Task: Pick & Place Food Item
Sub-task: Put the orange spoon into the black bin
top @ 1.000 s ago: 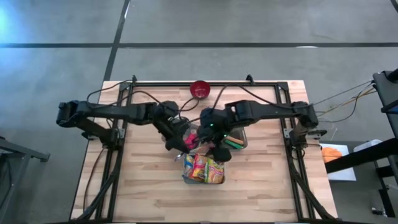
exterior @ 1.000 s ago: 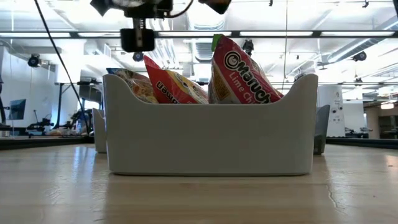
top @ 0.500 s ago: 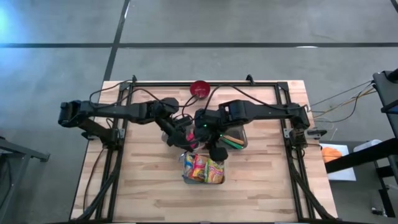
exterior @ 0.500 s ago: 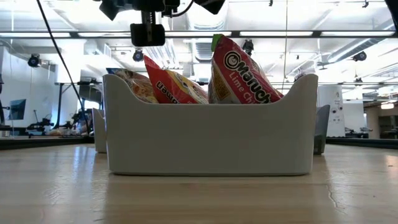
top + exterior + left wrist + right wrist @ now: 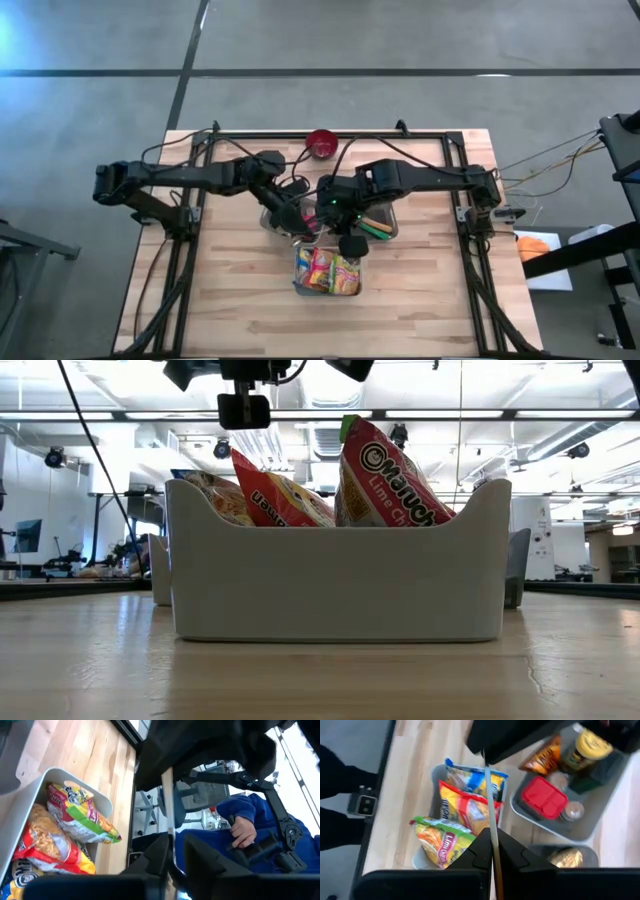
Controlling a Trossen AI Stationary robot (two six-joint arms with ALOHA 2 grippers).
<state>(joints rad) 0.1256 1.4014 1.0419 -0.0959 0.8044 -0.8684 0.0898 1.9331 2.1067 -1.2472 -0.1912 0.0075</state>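
White bin [image 5: 327, 272]: ramen packs inside.
Right gripper [image 5: 493, 851]: above bin, just clamped shut on thin card [image 5: 491, 800].
Left gripper [image 5: 172, 852]: beside it, loosening; handover likely.

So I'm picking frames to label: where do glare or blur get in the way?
Low view: bright ceiling lights behind the bin. Left wrist view: blown-out windows, and the left hand is a blurred dark mass. Right wrist view: packets slightly soft.
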